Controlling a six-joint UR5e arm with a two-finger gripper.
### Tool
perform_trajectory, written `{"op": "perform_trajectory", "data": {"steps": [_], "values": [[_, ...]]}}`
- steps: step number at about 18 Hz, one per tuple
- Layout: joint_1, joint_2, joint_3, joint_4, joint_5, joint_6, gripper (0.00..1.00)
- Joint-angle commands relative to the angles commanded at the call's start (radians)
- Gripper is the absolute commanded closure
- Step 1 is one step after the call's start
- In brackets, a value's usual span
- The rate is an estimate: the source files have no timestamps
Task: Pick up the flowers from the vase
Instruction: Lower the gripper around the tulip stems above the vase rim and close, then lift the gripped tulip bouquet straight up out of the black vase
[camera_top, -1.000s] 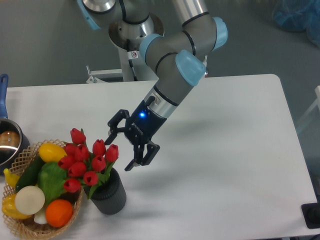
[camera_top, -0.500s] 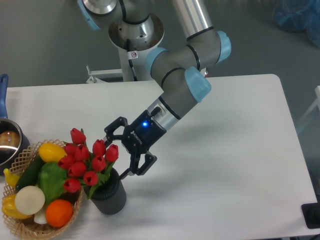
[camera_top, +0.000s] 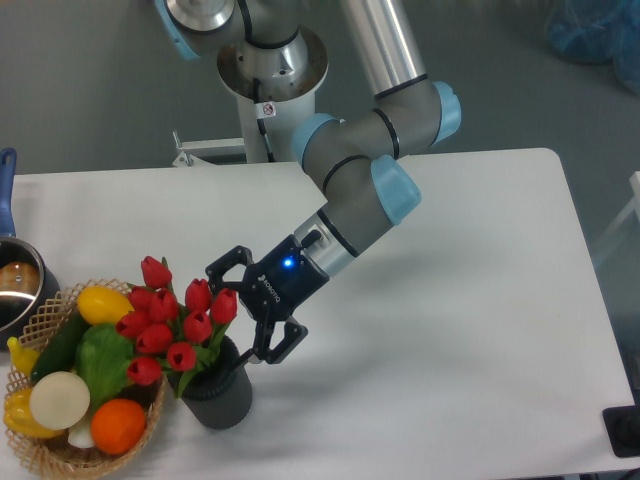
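- The gripper (camera_top: 243, 318) comes in tilted from the upper right, its two fingers spread wide and holding nothing; one fingertip sits up beside the nearest red bud, the other low by the pot's rim.
- Right in front of the open jaws, to their left, are the flowers (camera_top: 175, 323): a bunch of red tulips with closed buds and green leaves. The nearest buds look to lie just at the mouth of the jaws, though whether a finger touches them I cannot tell.
- The bunch stands roughly upright, leaning a little to the left, so its long axis runs up and down across the line of approach. In my judgement the fingers must close on the stems or lower heads from the side, then lift up along that axis.
- Just below and slightly left of the gripper stands the vase (camera_top: 219, 391), a dark ribbed pot holding the stems. The lower finger looks close to its rim and could knock it.
- Beyond the flowers, further left, a wicker basket (camera_top: 55, 455) of plastic fruit and vegetables presses against the bunch, leaving little room on that side.
- Furthest off, at the left edge, part of a saucepan (camera_top: 15, 285) with a blue handle shows, well apart from the work.
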Motion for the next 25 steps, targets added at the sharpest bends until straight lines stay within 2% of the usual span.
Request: {"op": "perform_trajectory", "data": {"steps": [2,6,8,9,12,16,20,25], "values": [[-0.002,-0.003,0.000,0.000,-0.006,0.000,0.06],[-0.002,-0.006,-0.011,0.000,-0.017,0.000,0.39],[-0.002,-0.005,-0.018,0.000,-0.017,0.000,0.62],[0.000,-0.005,-0.017,0.000,-0.017,0.002,0.67],[0.003,0.002,-0.015,0.000,-0.019,0.008,0.69],[0.009,0.006,-0.015,0.000,-0.020,0.009,0.80],[0.037,0.026,-0.006,0.000,-0.083,0.000,0.81],[0.044,0.037,0.012,-0.002,-0.107,-0.029,0.81]]}}
